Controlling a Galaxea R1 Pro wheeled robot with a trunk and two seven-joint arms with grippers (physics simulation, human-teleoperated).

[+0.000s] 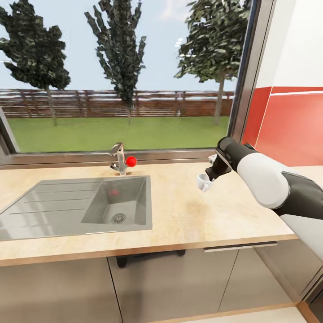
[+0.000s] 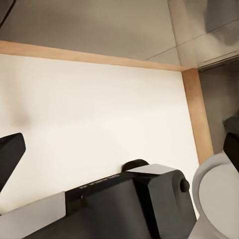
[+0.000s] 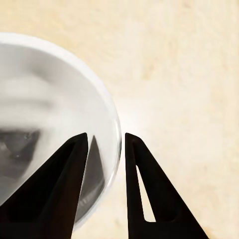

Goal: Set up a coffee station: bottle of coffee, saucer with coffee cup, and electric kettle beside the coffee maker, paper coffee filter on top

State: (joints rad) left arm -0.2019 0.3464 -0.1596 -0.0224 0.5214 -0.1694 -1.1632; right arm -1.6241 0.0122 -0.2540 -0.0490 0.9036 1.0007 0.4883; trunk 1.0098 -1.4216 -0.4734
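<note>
Sunlit lawn, trees and a fence fill the window [image 1: 134, 67] across the top of my head view, and below it the beige counter [image 1: 188, 211] runs the width of the frame with grey cabinets [image 1: 179, 282] underneath. Left of centre I see the steel sink [image 1: 76, 206], its tap [image 1: 119, 159] at the back edge carrying a red knob [image 1: 131, 161]. My right arm [image 1: 264, 179] reaches in from the right edge, and its gripper [image 1: 210, 175] hangs over the counter, right of centre, with the white cup [image 1: 203, 181] in its grip. Through the right wrist camera the two dark fingers [image 3: 64, 184] straddle the cup [image 3: 50, 114], one inside the bowl and one outside, pinching the rim above the beige top. In the left wrist view I see pale floor [image 2: 99, 114], a wooden edge and part of my own body; a dark fingertip [image 2: 10, 154] of the left gripper shows at each side edge, so its jaws stand wide open.
</note>
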